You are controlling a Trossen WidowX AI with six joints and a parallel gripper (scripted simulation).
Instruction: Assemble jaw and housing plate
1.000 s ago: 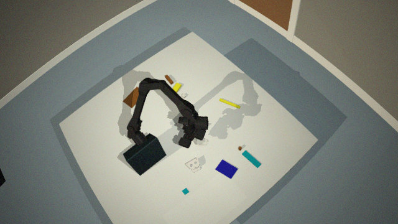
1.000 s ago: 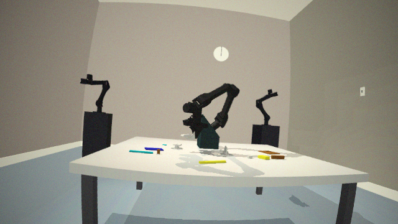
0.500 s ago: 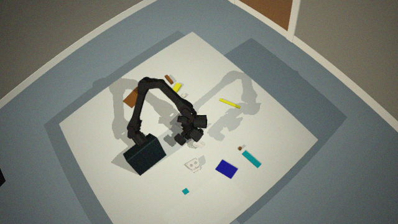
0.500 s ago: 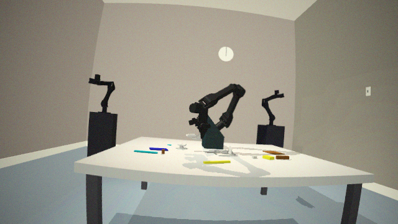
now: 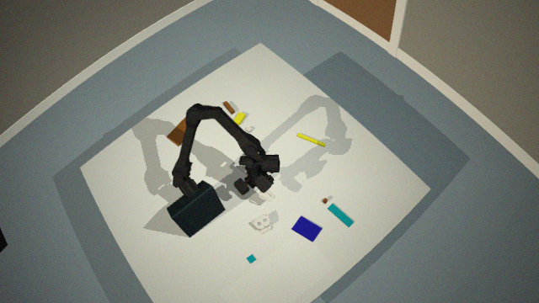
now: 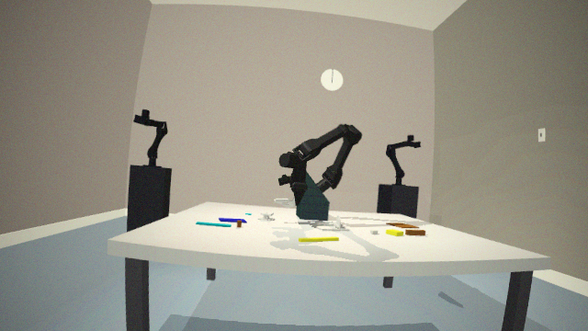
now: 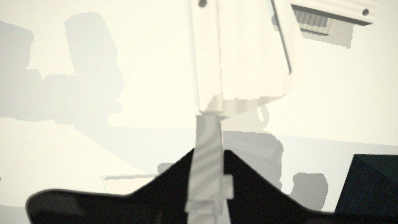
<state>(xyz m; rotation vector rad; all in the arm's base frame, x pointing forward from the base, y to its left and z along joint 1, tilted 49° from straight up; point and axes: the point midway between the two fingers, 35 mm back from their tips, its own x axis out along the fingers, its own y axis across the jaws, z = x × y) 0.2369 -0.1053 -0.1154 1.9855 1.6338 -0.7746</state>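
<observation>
My gripper (image 6: 298,202) (image 7: 211,154) is shut on the shank of a white jaw (image 6: 283,200) (image 7: 245,60). The jaw is held above the table and partly shows beside the gripper in the top view (image 5: 268,194). A white part with two round holes (image 5: 261,222) (image 6: 266,216), apparently the housing plate, stands apart from the held jaw; its edge shows at the top right of the wrist view (image 7: 340,11). A low white assembly with an upright piece (image 6: 338,225) is on the table, away from the held jaw. The arm hides it in the top view. Pins and gear teeth cannot be made out.
On the table (image 5: 202,261) (image 6: 450,248) lie a blue block (image 5: 306,229), a teal bar (image 5: 340,215), a teal cube (image 5: 251,258), a small brown piece (image 5: 324,200) and a yellow bar (image 5: 311,140). A yellow block (image 5: 239,118) and brown pieces lie behind the arm.
</observation>
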